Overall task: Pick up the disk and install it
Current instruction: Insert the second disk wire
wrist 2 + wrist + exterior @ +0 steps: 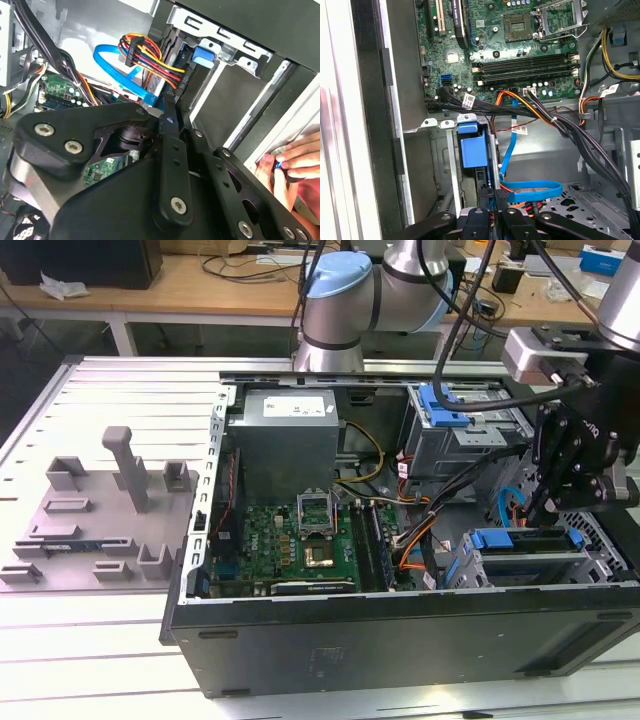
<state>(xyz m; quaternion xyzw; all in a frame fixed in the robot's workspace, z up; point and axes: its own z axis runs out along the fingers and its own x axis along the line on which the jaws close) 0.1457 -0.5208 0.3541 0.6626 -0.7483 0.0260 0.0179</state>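
The disk (469, 151) sits edge-on in a slot of the lower metal drive cage (445, 165), and only its bright blue carrier bracket shows. In the exterior view the same blue bracket (503, 538) tops the cage at the case's right end. My gripper (490, 194) hovers just beside the bracket, fingers drawn together with nothing visible between them. It hangs black over the cage in the exterior view (540, 508). In the second wrist view one finger (168, 116) points past the blue tab (205, 55).
The open computer case (400, 635) holds a motherboard (300, 540), a power supply (285, 435) and an upper drive cage (455, 435) with a blue latch. Blue and orange cables (530, 189) lie close by the gripper. A person's hand (285, 160) rests at the case's edge.
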